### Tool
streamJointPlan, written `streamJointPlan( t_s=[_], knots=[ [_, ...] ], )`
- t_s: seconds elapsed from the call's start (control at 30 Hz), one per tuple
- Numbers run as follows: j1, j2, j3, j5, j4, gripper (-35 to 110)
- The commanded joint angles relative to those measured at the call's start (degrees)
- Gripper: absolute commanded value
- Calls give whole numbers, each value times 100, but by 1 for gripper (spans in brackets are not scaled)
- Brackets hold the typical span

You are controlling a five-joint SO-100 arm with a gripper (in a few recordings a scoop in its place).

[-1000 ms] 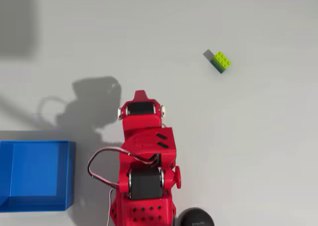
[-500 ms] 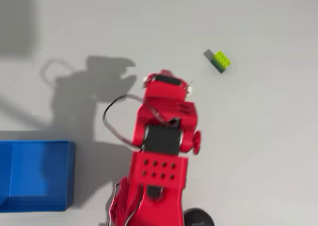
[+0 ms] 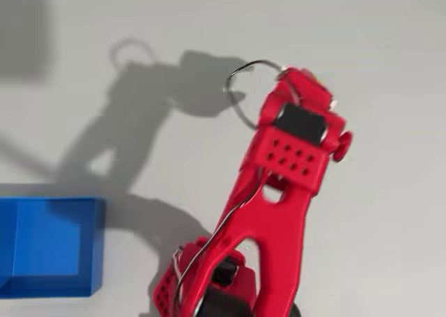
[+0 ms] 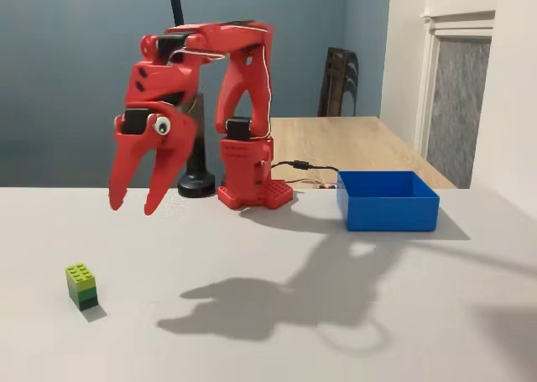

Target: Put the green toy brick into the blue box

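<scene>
The green toy brick [image 4: 81, 286] stands upright on the grey table at the front left of the fixed view, lime on top and darker green below. In that view my red gripper [image 4: 132, 206] hangs open in the air, fingers pointing down, above and somewhat behind the brick, with nothing between them. From overhead, the red arm [image 3: 286, 164] reaches toward the upper right and covers the brick's spot; the fingers are hidden under the wrist. The blue box [image 3: 49, 247] sits at the lower left overhead and at the right in the fixed view [image 4: 388, 207], with nothing visible inside.
A black round stand [image 4: 197, 185] with a pole sits beside the arm's red base [image 4: 252, 189]. A wooden table [image 4: 361, 143] and a chair [image 4: 338, 80] stand behind. The arm's shadow [image 4: 277, 302] lies across the grey tabletop.
The arm has swung up and to the right in the overhead view and stretched out, so its wrist now covers the brick. Brick and box have not moved.
</scene>
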State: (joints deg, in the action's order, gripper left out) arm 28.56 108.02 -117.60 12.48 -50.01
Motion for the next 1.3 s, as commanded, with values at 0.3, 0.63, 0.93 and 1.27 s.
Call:
streamJointPlan(
  t_s=[0.3,0.63,0.93,1.27],
  knots=[
    [431,-1292,1415,633,70,21],
    [413,-1854,1494,1055,316,21],
    [404,-2540,2083,1318,369,21],
    [431,-3085,2575,1485,378,20]
  ],
)
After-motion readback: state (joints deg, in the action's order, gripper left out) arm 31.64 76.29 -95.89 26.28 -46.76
